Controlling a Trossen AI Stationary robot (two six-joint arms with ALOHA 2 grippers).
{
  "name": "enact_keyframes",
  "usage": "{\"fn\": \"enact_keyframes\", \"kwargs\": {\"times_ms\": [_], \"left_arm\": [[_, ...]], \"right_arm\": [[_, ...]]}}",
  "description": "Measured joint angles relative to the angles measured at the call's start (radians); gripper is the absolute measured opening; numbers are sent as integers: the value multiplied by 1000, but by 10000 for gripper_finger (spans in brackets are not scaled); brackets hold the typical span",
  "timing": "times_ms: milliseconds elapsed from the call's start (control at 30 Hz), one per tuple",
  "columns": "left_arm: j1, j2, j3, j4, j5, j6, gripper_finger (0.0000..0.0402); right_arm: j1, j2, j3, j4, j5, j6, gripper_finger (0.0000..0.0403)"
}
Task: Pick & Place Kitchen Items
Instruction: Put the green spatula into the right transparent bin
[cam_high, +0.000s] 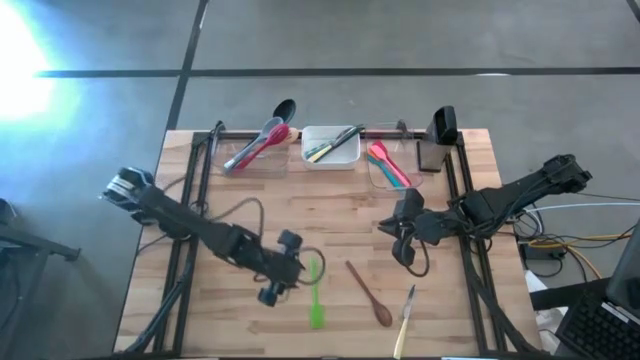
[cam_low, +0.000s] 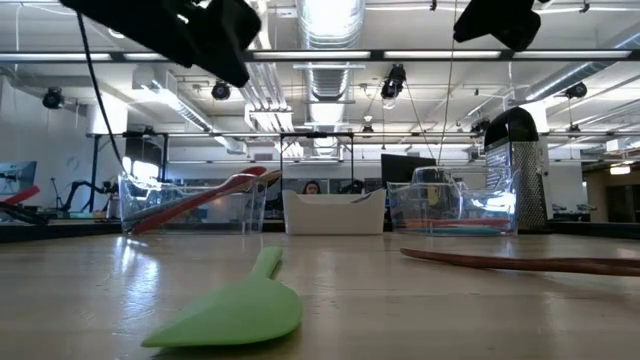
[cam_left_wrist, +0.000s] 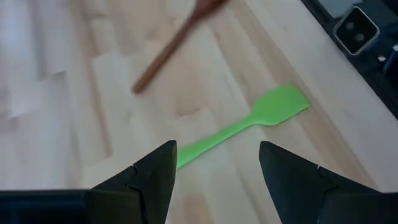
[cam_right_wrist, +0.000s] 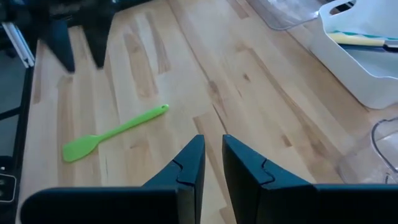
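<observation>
A green spatula (cam_high: 316, 295) lies flat on the wooden table (cam_high: 240, 330) near its front edge, blade toward the near side. It also fills the low view's foreground as the green spatula (cam_low: 235, 310). My left gripper (cam_left_wrist: 217, 158) hangs open above the spatula's handle end (cam_left_wrist: 186, 154), its fingers on either side and clear of it. To the right lie a wooden spoon (cam_high: 370, 293) and a cream-handled knife (cam_high: 404, 322). My right gripper (cam_right_wrist: 212, 152) hovers over the table's right middle, its fingers almost together with nothing between them.
Along the far edge stand a clear tub (cam_high: 255, 155) with red, grey and black utensils, a white tub (cam_high: 330, 148) with cutlery, and a clear tub (cam_high: 392, 168) with pink and orange spatulas. A dark grater (cam_high: 440, 135) stands at the far right. Bare wood lies mid-table.
</observation>
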Motion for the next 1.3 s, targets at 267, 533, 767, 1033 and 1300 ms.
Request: {"fn": "enact_keyframes", "kwargs": {"times_ms": [267, 533, 767, 1033, 1300], "left_arm": [[-66, 233, 152, -29, 28, 60, 232], [-90, 421, 371, -163, 63, 78, 232], [-88, 551, 516, -302, 88, 92, 232], [-85, 625, 551, -309, 88, 103, 232], [-75, 659, 550, -306, 91, 122, 232]], "right_arm": [[0, 0, -2, 0, 0, -8, 47], [0, 0, -2, -12, 0, -19, 47], [0, 0, -2, -22, -2, -18, 47], [0, 0, -2, -22, -9, -18, 47], [0, 0, -3, -22, -8, -18, 47]]}}
